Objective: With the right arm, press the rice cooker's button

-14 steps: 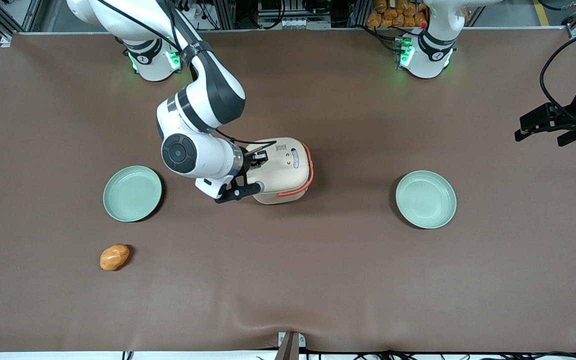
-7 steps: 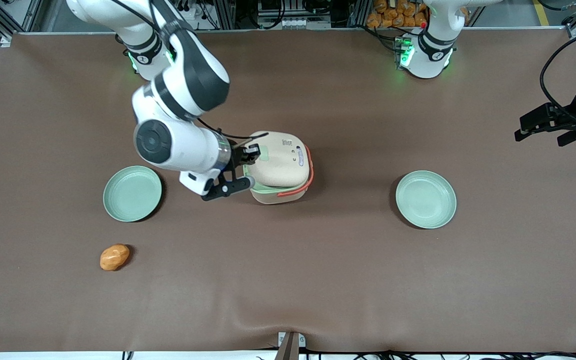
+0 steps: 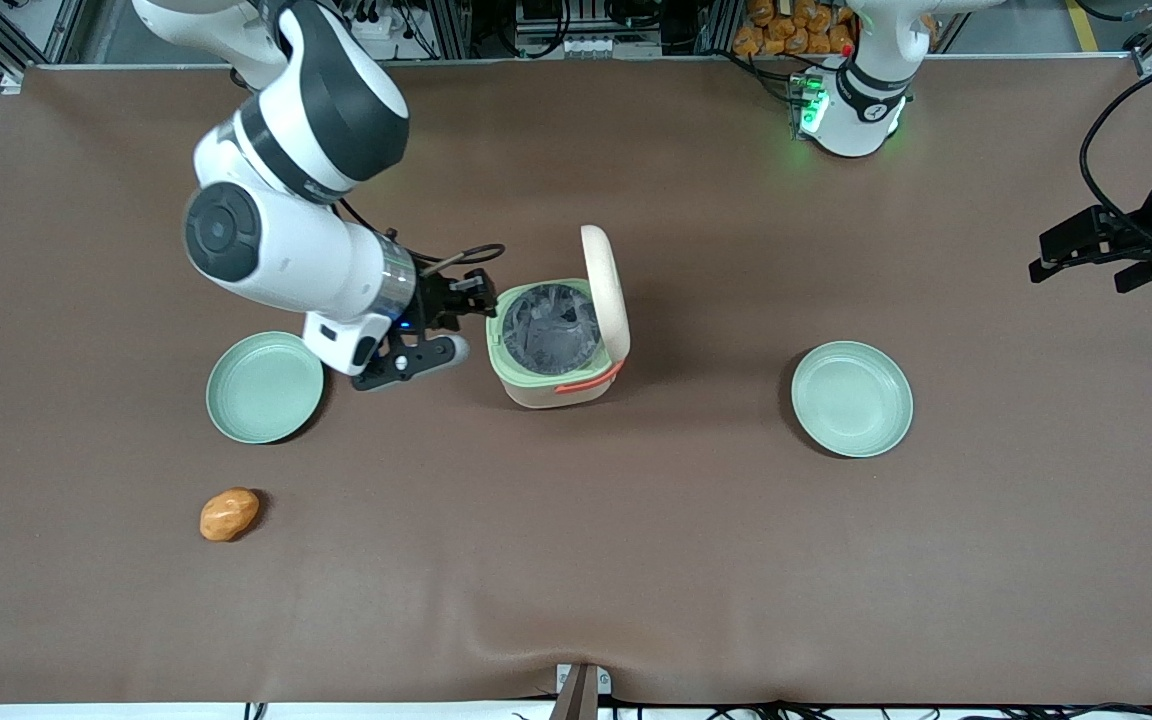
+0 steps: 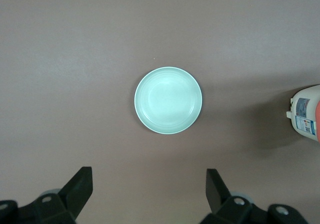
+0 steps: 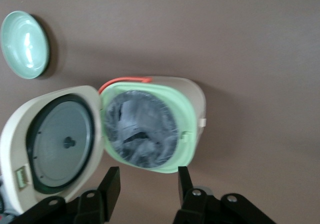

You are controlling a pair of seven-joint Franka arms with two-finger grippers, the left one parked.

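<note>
1. A table under a brown cloth fills the front view. The cloth shows a slight ripple at its 6 o'clock edge. Metal framing and cables run along the 12 o'clock edge.
2. The right arm, white with a dark grey elbow, reaches down from 11 o'clock toward the table's middle.
3. The rice cooker stands mid-table, with its cream lid swung up on edge at the pot's 3 o'clock rim. A grey crumpled lining shows inside. The button is out of sight here, since the lid's outer face turns toward the parked arm's end.
4. Two pale green plates lie flat on the cloth. One plate is at the cooker's 9 o'clock, and the other plate is well apart at 3 o'clock.
5. The gripper hovers just beside the cooker's 9 o'clock rim. Its fingers are about half open and hold nothing.
6. An orange-brown lump lies at the cooker's 8 o'clock, nearer the front camera than the plate.
</note>
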